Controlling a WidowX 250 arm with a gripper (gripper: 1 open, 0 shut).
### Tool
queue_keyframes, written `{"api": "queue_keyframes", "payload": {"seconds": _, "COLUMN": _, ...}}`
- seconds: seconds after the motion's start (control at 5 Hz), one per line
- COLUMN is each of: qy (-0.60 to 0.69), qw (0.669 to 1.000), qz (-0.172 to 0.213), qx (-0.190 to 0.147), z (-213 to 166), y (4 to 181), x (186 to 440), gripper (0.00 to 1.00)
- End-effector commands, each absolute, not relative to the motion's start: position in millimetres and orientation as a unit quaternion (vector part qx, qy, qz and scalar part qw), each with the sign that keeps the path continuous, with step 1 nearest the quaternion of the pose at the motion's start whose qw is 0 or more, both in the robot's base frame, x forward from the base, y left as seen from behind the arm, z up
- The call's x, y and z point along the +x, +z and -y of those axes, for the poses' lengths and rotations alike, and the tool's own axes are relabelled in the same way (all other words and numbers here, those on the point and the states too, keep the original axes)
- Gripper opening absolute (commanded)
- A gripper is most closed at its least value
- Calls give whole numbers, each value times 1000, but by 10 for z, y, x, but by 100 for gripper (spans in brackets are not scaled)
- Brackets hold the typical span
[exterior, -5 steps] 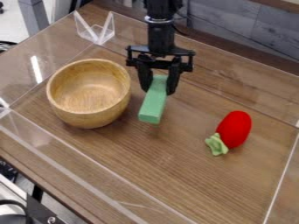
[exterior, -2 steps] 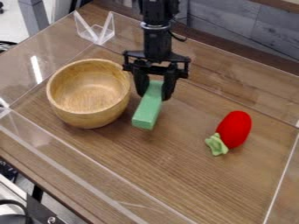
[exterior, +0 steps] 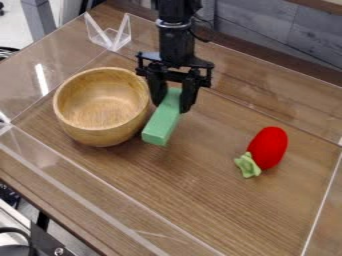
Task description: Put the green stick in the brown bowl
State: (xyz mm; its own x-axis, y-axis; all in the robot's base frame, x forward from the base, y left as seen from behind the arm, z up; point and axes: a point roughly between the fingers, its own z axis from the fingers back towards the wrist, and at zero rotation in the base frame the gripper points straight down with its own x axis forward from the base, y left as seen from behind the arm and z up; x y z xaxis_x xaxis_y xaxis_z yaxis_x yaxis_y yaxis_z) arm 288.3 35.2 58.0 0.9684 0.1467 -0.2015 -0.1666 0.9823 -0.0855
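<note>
A: What has changed over the last second?

B: The green stick [exterior: 160, 124] has been carried left, toward the brown bowl [exterior: 102, 105]. Its upper end is clamped between the jaws of the pincer [exterior: 175, 96]; its lower end hangs tilted toward the camera and now sits just beside the bowl's right wall. A second ago it was hanging clearly farther right, apart from the bowl. The stick's angle has also been turned a little.

A: Pincer state?

B: Clenched on the stick, held partway open by the bar's width. No release is seen.

A: Is the stick off the counter [exterior: 201, 200]?

B: Cannot be told for sure. The low end looks close to the wood, maybe grazing it.

A: Meaning for the task?

B: The transport step is judged to be under way, roughly half done. The stick is not yet over the bowl; the rim must still be cleared.

A: What is in the way?

B: The bowl's thick right wall itself. With the low end this far down, the wall could be bumped and the bowl shoved if no lift is made first.

A: Anything else around?

B: A red strawberry toy [exterior: 267, 148] with a green leafy top, lying well apart to the right, no obstacle. Clear acrylic walls [exterior: 107, 30] are seen around the work area, also out of the path.
</note>
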Motion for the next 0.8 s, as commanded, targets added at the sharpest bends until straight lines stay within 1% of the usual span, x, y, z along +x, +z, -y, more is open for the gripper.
{"api": "queue_keyframes", "payload": {"seconds": 0.0, "qy": 58, "qw": 995, "qz": -67, "qx": -45, "z": -486, "y": 738, "x": 2985, "gripper": 0}}
{"api": "queue_keyframes", "payload": {"seconds": 0.4, "qy": 31, "qw": 996, "qz": -69, "qx": -40, "z": -538, "y": 654, "x": 2986, "gripper": 0}}
{"api": "queue_keyframes", "payload": {"seconds": 0.6, "qy": 40, "qw": 996, "qz": -69, "qx": -39, "z": -572, "y": 653, "x": 2979, "gripper": 0}}
